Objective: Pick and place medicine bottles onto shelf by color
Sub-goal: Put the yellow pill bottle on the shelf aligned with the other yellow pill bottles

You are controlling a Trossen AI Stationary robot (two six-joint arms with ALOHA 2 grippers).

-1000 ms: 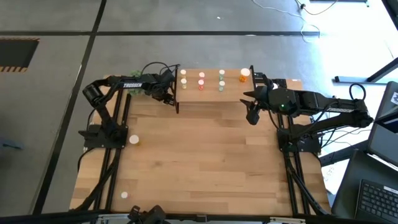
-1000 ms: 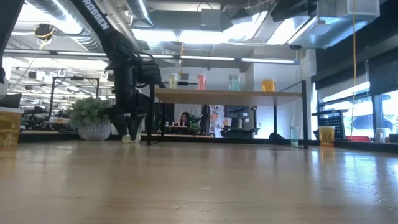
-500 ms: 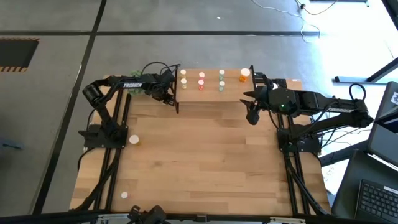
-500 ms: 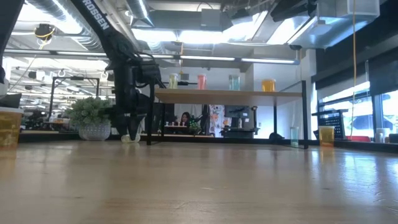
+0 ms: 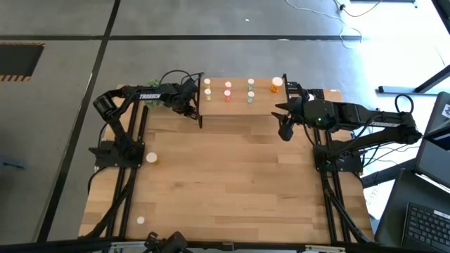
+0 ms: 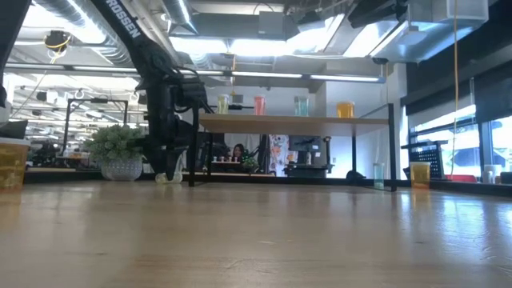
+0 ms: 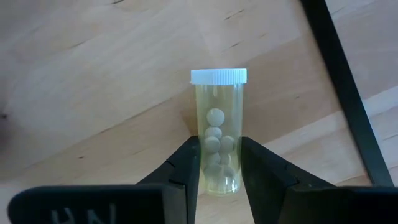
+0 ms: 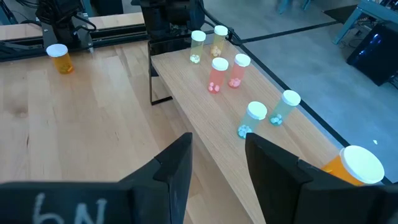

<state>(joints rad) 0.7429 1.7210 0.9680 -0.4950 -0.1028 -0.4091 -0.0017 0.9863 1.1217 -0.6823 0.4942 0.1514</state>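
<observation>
A yellowish bottle (image 7: 217,106) with a white cap lies on its side on the table, beside the shelf's left black leg (image 7: 348,106). My left gripper (image 7: 219,146) points steeply down over it and is shut on it. It also shows in the high view (image 5: 191,107) and the low view (image 6: 170,172). The shelf (image 5: 239,102) carries yellowish (image 5: 207,84), pink (image 5: 228,86), green (image 5: 250,83) and orange (image 5: 276,84) bottles. My right gripper (image 5: 283,130) hangs open above the table, right of the shelf, holding nothing. My left gripper pinches the bottle's body near its base end (image 7: 219,158) between its two fingers (image 7: 186,162). The fingers come from above, slanting steeply down, one on each long side. The bottle rests on the table with its cap (image 7: 218,76) pointing away from the fingers.
Two loose bottles (image 5: 150,158) (image 5: 140,220) stand on the table's left side. A potted plant (image 6: 120,152) sits behind my left gripper. An orange bottle (image 8: 59,57) stands on the table right of the shelf. The table's middle (image 5: 239,183) is bare wood.
</observation>
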